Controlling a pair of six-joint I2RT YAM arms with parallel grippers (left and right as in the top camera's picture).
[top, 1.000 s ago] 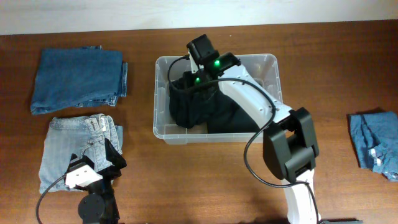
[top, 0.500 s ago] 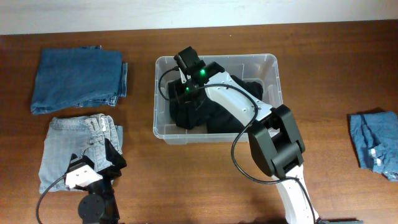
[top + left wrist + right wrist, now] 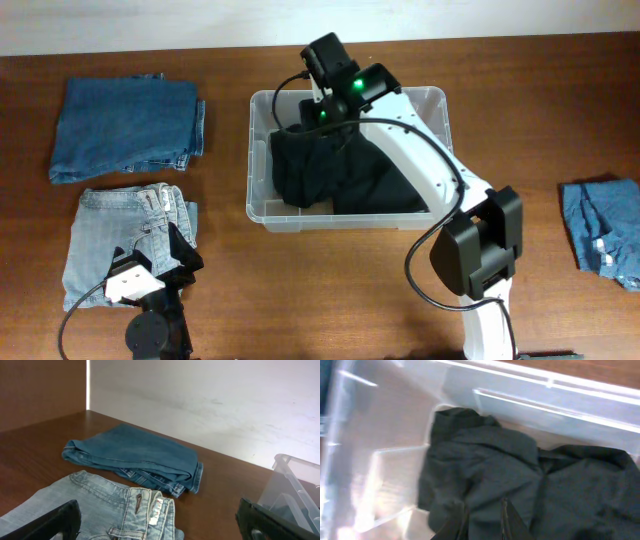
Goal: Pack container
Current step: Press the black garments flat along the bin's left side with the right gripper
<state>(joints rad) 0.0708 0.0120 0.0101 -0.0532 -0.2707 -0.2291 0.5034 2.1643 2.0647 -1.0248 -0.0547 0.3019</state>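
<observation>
The container [image 3: 256, 160], a clear plastic bin, stands at the table's middle and holds a black garment [image 3: 340, 175]. My right gripper [image 3: 322, 118] reaches into its back left part. In the right wrist view the fingers [image 3: 483, 521] are almost together with a fold of the black garment [image 3: 485, 475] between them, and the bin's wall [image 3: 530, 390] lies beyond. My left gripper [image 3: 155, 527] is open and empty, well above light blue jeans [image 3: 100, 505]. A corner of the container [image 3: 295, 482] shows at the right of the left wrist view.
Folded dark blue jeans [image 3: 125, 125] lie at the back left, with light blue jeans [image 3: 120, 235] in front of them. A crumpled blue denim piece [image 3: 605, 235] lies at the right edge. The left arm's base [image 3: 150, 300] is at the front left.
My right gripper swung left into the bin's back left corner, then came back up and to the right. The black garment shifted slightly. The left arm has not moved.
</observation>
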